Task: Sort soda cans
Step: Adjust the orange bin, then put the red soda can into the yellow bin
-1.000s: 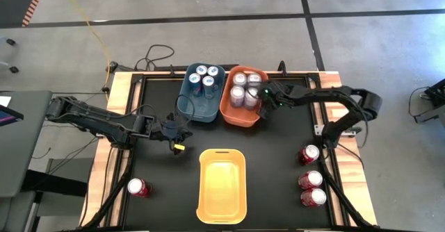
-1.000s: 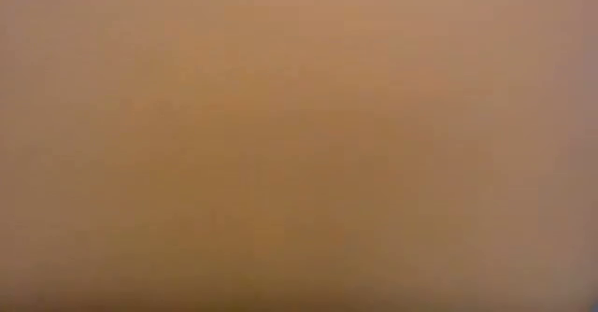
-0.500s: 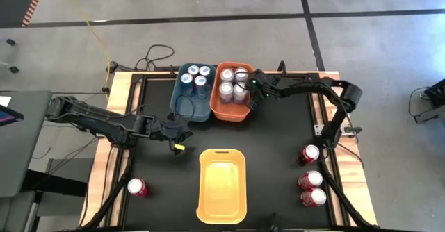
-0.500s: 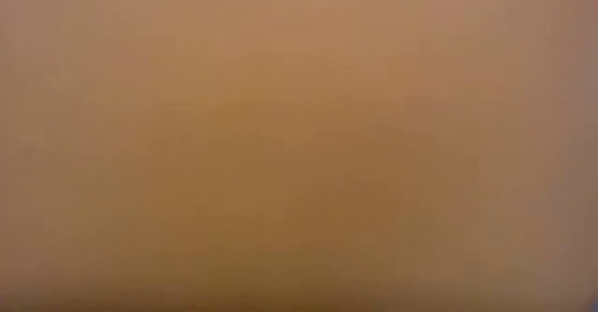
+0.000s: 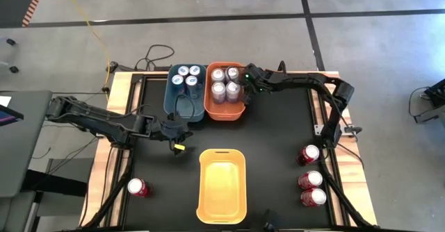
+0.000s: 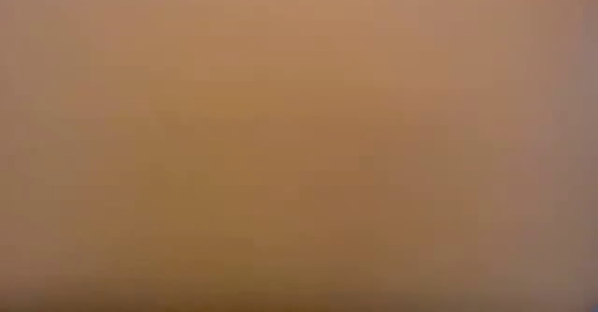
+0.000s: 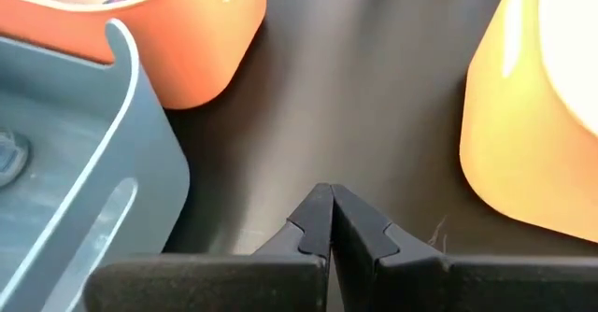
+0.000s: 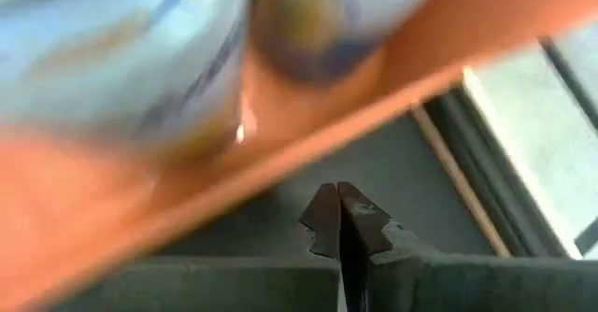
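The orange bin [image 5: 226,107] holds several silver-grey cans [image 5: 225,80]. It stands against the blue bin [image 5: 182,105], which holds several blue cans [image 5: 186,76], at the table's far middle. My right gripper [image 5: 245,88] is shut at the orange bin's right wall. My left gripper [image 5: 176,133] is shut and empty, low over the table between the blue bin and the empty yellow bin [image 5: 222,185]. One red can [image 5: 138,187] stands near left. Three red cans [image 5: 310,179] stand near right. The low view shows only a tan blur. My right gripper presses its shut fingertips [image 8: 338,205] against the outside of the orange bin's right wall [image 8: 280,177], low down. The fingers come about level from the table's right side. The bin stands on the table, its left side against the blue bin.
The table's wooden frame [image 5: 119,86] runs close behind the two bins. A cable [image 5: 182,103] lies over the blue bin's near part. Open black tabletop [image 5: 278,142] lies between the bins and the red cans at the right.
My right gripper has moved toward the table's left and far edges, pushing the orange bin. The orange and blue bins have slid together leftward and a little toward the far edge, cans still upright inside.
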Tool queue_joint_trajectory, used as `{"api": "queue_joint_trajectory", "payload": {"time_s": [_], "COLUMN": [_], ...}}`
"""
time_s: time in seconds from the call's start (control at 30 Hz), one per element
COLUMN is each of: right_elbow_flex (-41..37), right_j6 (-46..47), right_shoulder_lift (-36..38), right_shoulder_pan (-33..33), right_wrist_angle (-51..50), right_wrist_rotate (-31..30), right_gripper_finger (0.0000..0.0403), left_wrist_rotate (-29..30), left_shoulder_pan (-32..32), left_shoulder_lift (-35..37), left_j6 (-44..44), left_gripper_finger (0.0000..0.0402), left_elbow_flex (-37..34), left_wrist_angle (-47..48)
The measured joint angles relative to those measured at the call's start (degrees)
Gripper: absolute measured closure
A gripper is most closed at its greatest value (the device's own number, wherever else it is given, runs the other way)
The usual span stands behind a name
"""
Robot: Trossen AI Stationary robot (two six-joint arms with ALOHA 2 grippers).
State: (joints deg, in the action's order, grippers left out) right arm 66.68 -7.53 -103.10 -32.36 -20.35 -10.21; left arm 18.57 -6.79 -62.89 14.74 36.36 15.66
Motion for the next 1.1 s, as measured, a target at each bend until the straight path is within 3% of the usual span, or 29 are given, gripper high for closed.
{"api": "queue_joint_trajectory", "payload": {"time_s": [0.13, 0.27, 0.43, 0.6, 0.8, 0.9, 1.0, 1.1], "right_elbow_flex": [0.13, 0.19, -2.81, -10.68, -18.65, -19.40, -19.31, -19.31], "right_j6": [2.07, 10.31, 22.00, 30.52, 40.81, 45.35, 48.39, 51.34], "right_shoulder_lift": [7.24, 15.43, 25.06, 33.07, 37.07, 37.06, 36.68, 35.42], "right_shoulder_pan": [0.73, 3.36, 12.09, 25.25, 41.28, 47.92, 53.58, 57.74], "right_wrist_angle": [-7.37, -16.83, -29.08, -25.03, -14.40, -14.06, -12.99, -12.89], "right_wrist_rotate": [0.02, 0.02, 0.17, -0.20, -6.88, -10.17, -14.26, -20.31], "right_gripper_finger": [0.0372, 0.0346, 0.0338, 0.0338, 0.0337, 0.0337, 0.0337, 0.0337], "left_wrist_rotate": [2.49, 3.41, 1.85, -4.98, -5.13, -7.18, -13.59, -14.41], "left_shoulder_pan": [-0.07, -1.04, -4.69, -8.50, -12.76, -14.00, -14.29, -16.43], "left_shoulder_lift": [1.40, 4.95, 12.24, 13.26, 8.99, 8.52, 8.50, 7.57], "left_j6": [-1.51, -1.59, 3.11, 7.48, 7.81, 12.78, 20.91, 27.44], "left_gripper_finger": [0.0401, 0.0401, 0.0401, 0.0401, 0.0401, 0.0401, 0.0401, 0.0401], "left_elbow_flex": [0.00, 0.00, 3.28, 4.12, 3.05, 5.34, 11.32, 17.45], "left_wrist_angle": [-0.14, 0.98, 14.52, 14.43, 7.74, 12.84, 23.69, 35.48]}}
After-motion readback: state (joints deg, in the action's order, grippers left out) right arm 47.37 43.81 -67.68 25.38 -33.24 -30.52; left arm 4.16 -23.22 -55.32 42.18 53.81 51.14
